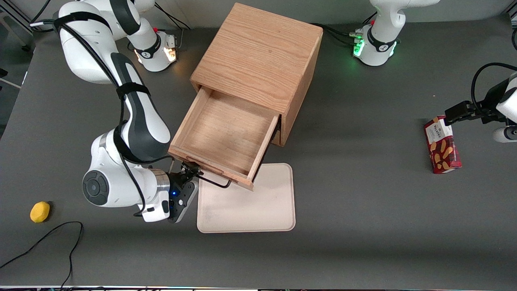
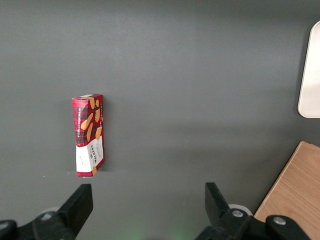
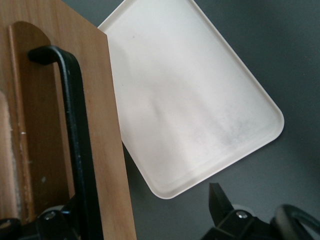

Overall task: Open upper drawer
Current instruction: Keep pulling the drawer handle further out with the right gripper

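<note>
- One upper drawer point(image 1: 224, 133) stands pulled well out of the cabinet point(image 1: 258, 60), its front edge over the tray point(image 1: 258, 210); the drawer below is hidden under it.
- One gripper point(image 1: 193, 169) sits at the black handle point(image 3: 75, 135); its fingers are spread, with the bar beside one finger and nothing pinched.
- One red biscuit box point(image 2: 89, 135) lies toward the parked arm's end; one yellow ball point(image 1: 40, 211) lies toward the working arm's.

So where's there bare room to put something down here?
The tray is bare, as is the open upper drawer. There is wide table between the cabinet and the cookie box. It is crowded at the drawer's handle, where the tool sits; a lemon lies nearby.
</note>
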